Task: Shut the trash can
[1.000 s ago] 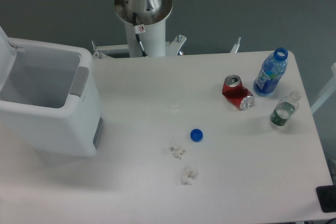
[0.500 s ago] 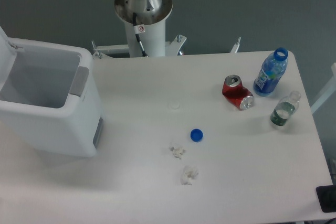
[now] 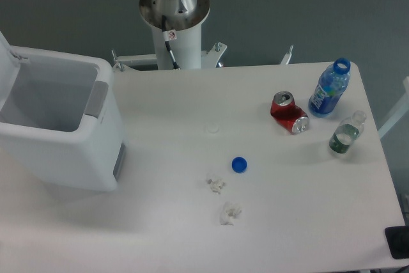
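The trash can stands open at the bench's left edge, with two bottles, one can and two paper wads; the fingers are out of view.

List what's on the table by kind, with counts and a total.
Trash can, lid open: 1
Bottles, blue and clear: 2
Red can: 1
Caps, blue and white: 2
White paper scraps: 2
Total: 8

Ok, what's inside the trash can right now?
The trash can stands open, and the visible inner walls look bare. The near wall hides the bottom, so contents there can't be ruled out.
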Action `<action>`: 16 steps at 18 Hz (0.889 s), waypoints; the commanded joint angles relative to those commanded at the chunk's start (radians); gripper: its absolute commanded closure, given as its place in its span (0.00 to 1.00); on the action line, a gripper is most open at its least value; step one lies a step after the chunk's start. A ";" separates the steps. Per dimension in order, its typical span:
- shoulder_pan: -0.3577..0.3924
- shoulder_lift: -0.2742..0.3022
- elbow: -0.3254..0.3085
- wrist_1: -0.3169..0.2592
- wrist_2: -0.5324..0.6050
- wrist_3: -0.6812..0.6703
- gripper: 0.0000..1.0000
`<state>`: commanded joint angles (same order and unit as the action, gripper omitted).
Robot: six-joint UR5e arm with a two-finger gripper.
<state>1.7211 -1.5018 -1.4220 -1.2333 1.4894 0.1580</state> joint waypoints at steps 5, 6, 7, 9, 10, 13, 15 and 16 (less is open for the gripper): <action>0.002 0.000 -0.002 0.000 0.020 -0.002 0.94; 0.002 -0.002 -0.003 0.000 0.020 -0.002 0.94; 0.002 -0.002 -0.005 0.000 0.020 -0.002 0.94; 0.003 -0.002 -0.005 0.002 0.025 -0.003 0.94; 0.005 0.000 -0.005 0.000 0.031 -0.003 0.94; 0.008 0.002 -0.008 0.000 0.035 -0.003 0.94; 0.015 0.002 -0.008 0.002 0.037 -0.005 0.94; 0.031 0.002 -0.009 0.002 0.043 -0.005 0.94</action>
<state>1.7517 -1.5002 -1.4312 -1.2318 1.5324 0.1534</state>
